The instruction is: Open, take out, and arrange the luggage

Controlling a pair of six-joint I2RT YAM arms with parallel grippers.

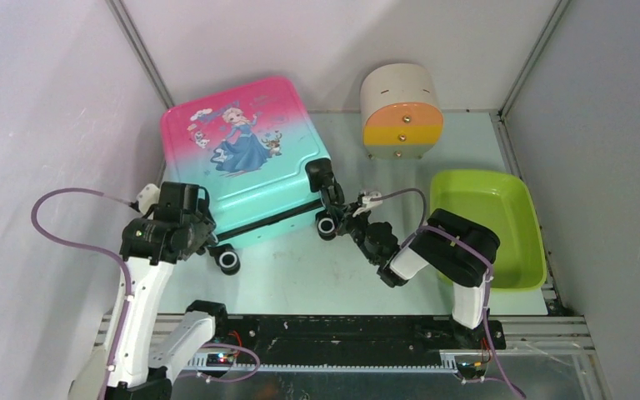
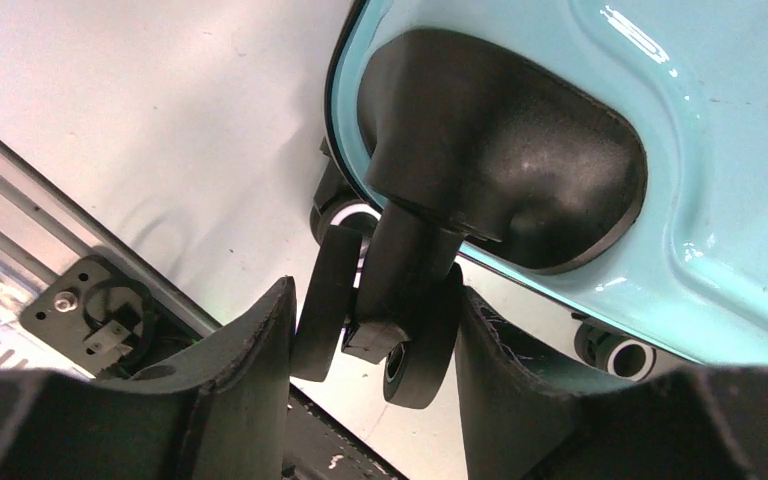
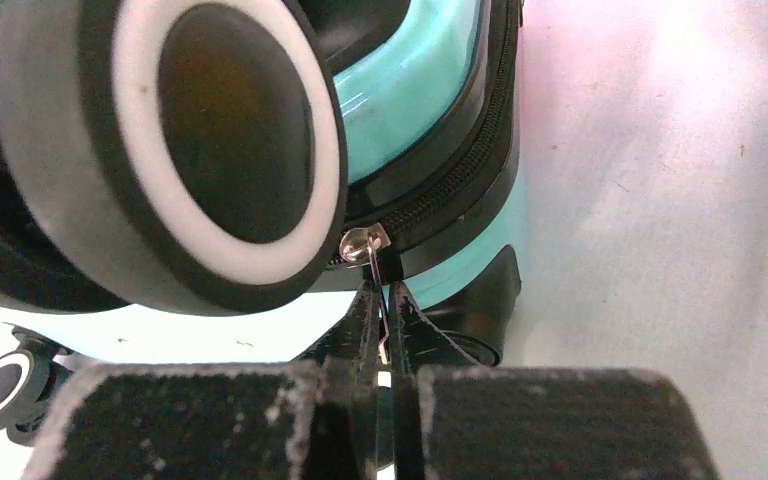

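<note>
- On the left, the left gripper [image 2: 375, 290] is reaching in at the near-left corner of the luggage [image 1: 242, 158]. Its fingers [image 2: 245, 380] are standing partly apart, with a black twin caster wheel [image 2: 400, 330] between them. Each finger is pressing against one outer face of that wheel, so the gripper is clamping it.
- The luggage is lying flat and zipped shut on the back-left part of the table [image 1: 300, 275], with its printed face up. Its pink end is pointing toward the back wall, and its teal end and black wheels are facing the arms.
- Right of centre, the right gripper [image 1: 339, 218] is meeting the luggage's near-right corner, just beside another white-ringed wheel [image 3: 210, 150].
- In the right wrist view, the right gripper's fingers are squeezing together on the thin metal zipper pull [image 3: 375, 290]. The pull is hanging from the black zipper [image 3: 460, 190] that is running along the shell's edge.
- Further right, at the back, a beige chest of drawers is standing upright, well apart from the luggage, with its orange-and-yellow face turned toward the arms.
- At the far right, a lime-green tray [image 1: 533, 225] is sitting beside the right arm's elbow.
</note>
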